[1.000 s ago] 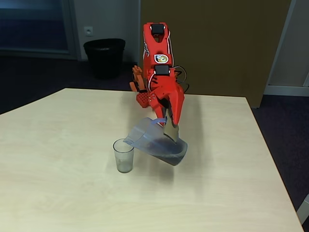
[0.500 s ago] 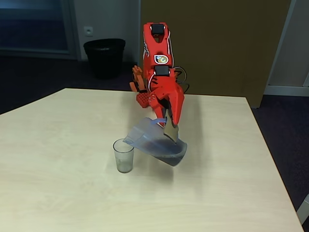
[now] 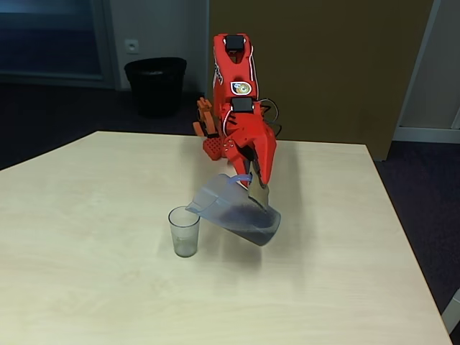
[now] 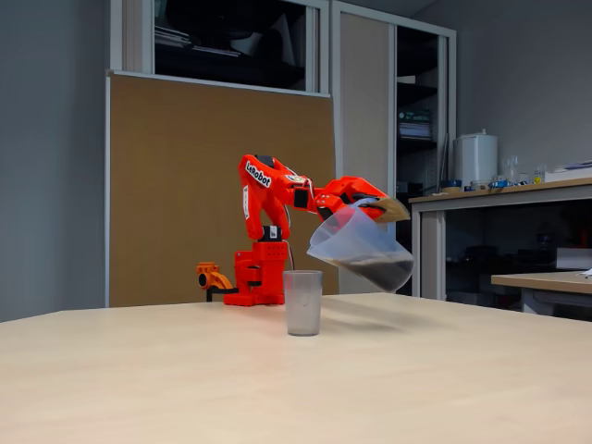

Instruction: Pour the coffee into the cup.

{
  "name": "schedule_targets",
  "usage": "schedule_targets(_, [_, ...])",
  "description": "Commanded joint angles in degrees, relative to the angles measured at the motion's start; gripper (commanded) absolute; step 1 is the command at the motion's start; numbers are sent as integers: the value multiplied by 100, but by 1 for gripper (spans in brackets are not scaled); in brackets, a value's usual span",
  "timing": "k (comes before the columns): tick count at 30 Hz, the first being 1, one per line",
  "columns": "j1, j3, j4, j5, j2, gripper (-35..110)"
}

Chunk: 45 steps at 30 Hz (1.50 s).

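The dark brown coffee [image 3: 253,228] is best poured by tipping the translucent bluish-grey jug [image 4: 356,242], clamped at its handle by the red gripper [image 3: 253,185], further and slowly, its spout kept above the small clear plastic cup [image 3: 184,231].

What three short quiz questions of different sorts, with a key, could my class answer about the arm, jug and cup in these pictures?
1. True or false: the jug stands upright on the table.
2. Where does the coffee sit inside the jug?
A. at the spout
B. at the base end
C. spread evenly
3. Fill in: the gripper holds the jug by its ____.

Key
1. False: it is lifted and tilted, spout toward the cup.
2. B
3. Handle
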State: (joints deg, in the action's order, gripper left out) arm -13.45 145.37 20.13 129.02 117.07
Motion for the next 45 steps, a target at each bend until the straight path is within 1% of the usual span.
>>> schedule_targets(1, [-123, -26, 229, 18, 325, 0])
schedule_targets(18, [-123, 149, 264, 246, 545, 0])
schedule_targets(35, [-53, 202, 360, 1037, 589, 0])
schedule_targets(45, [88, 149, 396, 1028, 571, 0])
